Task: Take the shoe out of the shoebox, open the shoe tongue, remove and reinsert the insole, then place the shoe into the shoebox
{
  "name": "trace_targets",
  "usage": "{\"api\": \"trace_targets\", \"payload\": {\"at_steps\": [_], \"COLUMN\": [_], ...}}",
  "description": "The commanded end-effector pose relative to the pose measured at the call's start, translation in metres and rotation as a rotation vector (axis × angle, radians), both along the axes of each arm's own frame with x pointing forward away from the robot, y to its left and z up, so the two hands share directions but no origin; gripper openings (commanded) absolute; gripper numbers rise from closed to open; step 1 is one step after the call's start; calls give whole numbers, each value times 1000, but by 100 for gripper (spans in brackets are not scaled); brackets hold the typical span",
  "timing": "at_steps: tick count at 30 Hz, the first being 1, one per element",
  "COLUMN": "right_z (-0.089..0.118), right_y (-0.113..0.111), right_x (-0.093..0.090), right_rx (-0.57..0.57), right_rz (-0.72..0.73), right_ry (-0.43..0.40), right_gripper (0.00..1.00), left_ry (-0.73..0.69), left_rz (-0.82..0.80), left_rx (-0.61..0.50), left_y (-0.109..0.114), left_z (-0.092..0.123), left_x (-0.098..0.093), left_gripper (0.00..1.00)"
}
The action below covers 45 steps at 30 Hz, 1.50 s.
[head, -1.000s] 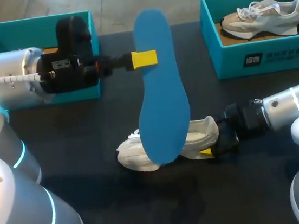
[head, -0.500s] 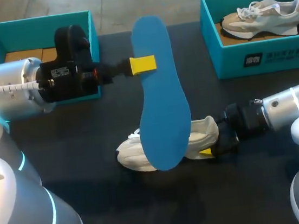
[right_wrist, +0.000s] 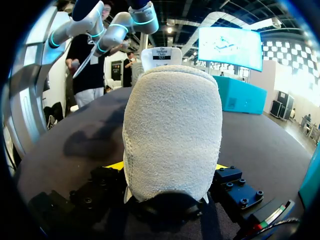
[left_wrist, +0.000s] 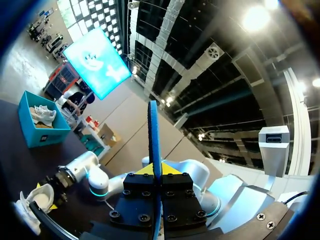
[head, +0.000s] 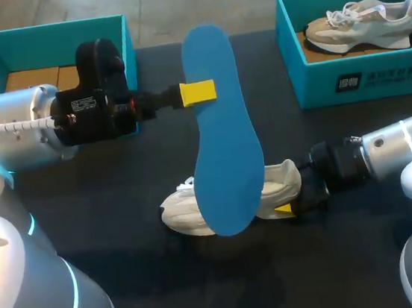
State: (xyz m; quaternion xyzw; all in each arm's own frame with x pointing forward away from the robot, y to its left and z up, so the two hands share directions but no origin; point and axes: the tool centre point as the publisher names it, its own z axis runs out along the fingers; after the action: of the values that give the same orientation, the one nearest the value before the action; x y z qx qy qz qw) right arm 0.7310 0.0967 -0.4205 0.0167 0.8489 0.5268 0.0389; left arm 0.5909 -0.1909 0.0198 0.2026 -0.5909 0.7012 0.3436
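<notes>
While the wide black desk (head: 369, 254) carries everything, my left arm (head: 15, 132) comes in over its far left part and my right arm (head: 393, 147) lies low along its right side. Two open shoeboxes stand at the far edge, well apart. The left teal shoebox (head: 27, 48) shows only brown cardboard on its floor and is partly hidden by my left arm. The right teal shoebox (head: 362, 78) holds a second pale shoe (head: 359, 26) lying on its side, laces showing.

Between the boxes, the long blue foam insole (head: 224, 152) hangs raised above the desk. Its lower end overlaps the off-white suede shoe (head: 179, 213) in the head view, so I cannot tell whether they touch. That shoe rests on the desk near the middle, outside both boxes, heel pointing toward my right arm.

My left gripper (head: 198, 92) is clamped on the insole's edge near its upper end; the left wrist view shows the insole (left_wrist: 154, 140) edge-on, pinched between the fingers. My right gripper (head: 286, 203) is closed on the shoe's heel, and in the right wrist view the fuzzy heel (right_wrist: 172, 130) fills the space between the yellow tips.
</notes>
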Motion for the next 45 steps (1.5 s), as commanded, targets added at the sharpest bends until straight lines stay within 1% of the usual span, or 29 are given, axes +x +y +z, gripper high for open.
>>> {"api": "trace_targets", "payload": {"at_steps": [1,15,16,17,18,32,40,45], "right_z": [0,0,0,0,0,0,8,16], "right_y": [1,1,1,1,1,1,-3,-7], "right_x": [-1,-1,-1,-1,-1,-1,-1,-3], "right_rx": [-3,-3,-3,-3,-3,-3,-49,-76], "right_rz": [-1,-1,-1,-1,-1,-1,-12,-34], "right_ry": [-1,-1,-1,-1,-1,-1,15,17], "right_gripper": [0,0,16,42,99,100,100,100], "left_ry": [1,1,1,1,1,1,1,1], "left_rz": [3,3,3,3,3,3,3,3], "left_rx": [-2,-2,-2,-2,-2,-2,-2,-2], "left_y": [0,0,0,0,0,0,0,0], "left_z": [-2,-2,-2,-2,-2,-2,-2,-2], "left_x": [-2,-2,-2,-2,-2,-2,-2,-2], "left_gripper": [0,0,0,0,0,0,0,0]}}
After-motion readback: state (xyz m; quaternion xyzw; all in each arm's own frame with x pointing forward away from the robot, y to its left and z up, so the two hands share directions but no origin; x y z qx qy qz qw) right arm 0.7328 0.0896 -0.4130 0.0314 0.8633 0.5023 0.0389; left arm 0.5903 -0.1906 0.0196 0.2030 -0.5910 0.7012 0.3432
